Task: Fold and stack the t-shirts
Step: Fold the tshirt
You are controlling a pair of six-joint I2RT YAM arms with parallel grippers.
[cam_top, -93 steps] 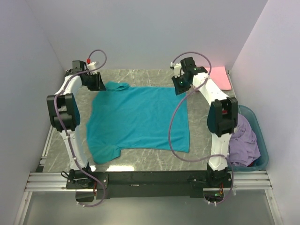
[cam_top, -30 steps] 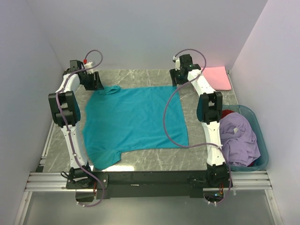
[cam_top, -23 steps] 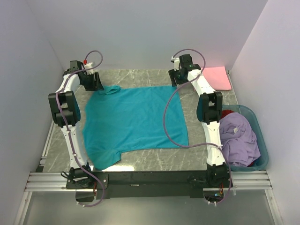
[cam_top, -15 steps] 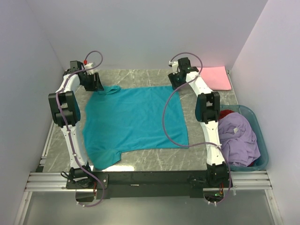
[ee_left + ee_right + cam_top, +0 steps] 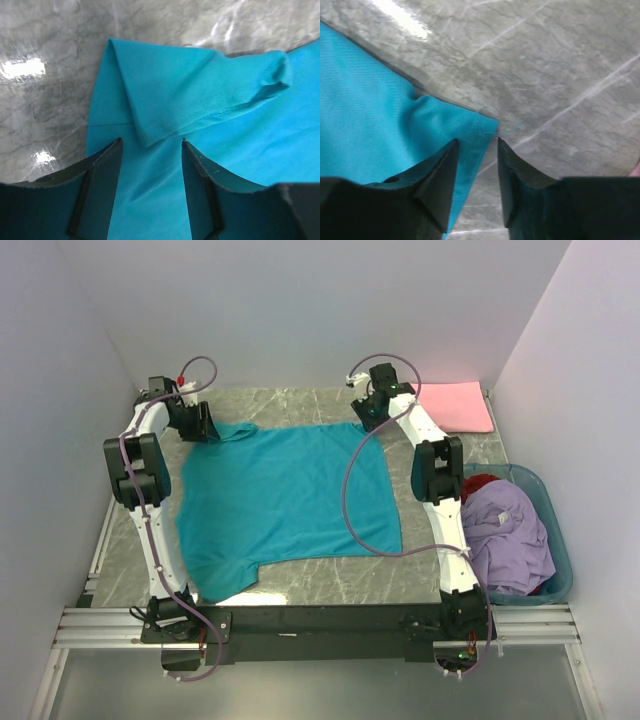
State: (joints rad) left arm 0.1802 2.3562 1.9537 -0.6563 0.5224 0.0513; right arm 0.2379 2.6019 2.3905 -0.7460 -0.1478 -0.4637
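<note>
A teal t-shirt (image 5: 290,495) lies spread flat on the marble table (image 5: 300,405), its back edge towards the far wall. My left gripper (image 5: 197,423) hovers over the shirt's far left corner; in the left wrist view it (image 5: 151,142) is open, both fingers over teal cloth, with a folded-over sleeve (image 5: 200,95) just ahead. My right gripper (image 5: 367,412) is at the far right corner; in the right wrist view it (image 5: 477,141) stands open, the jaws straddling the shirt's corner hem (image 5: 477,125). A folded pink t-shirt (image 5: 458,405) lies at the back right.
A teal plastic basket (image 5: 552,502) stands at the right edge, holding a crumpled lavender t-shirt (image 5: 510,535) and a bit of a red one (image 5: 483,483). White walls close the table in on three sides. Purple cables loop from both arms.
My right gripper has slid left along the back edge onto the shirt's far right corner, and its jaws have widened. The left gripper has barely shifted. The shirt has shifted slightly left.
</note>
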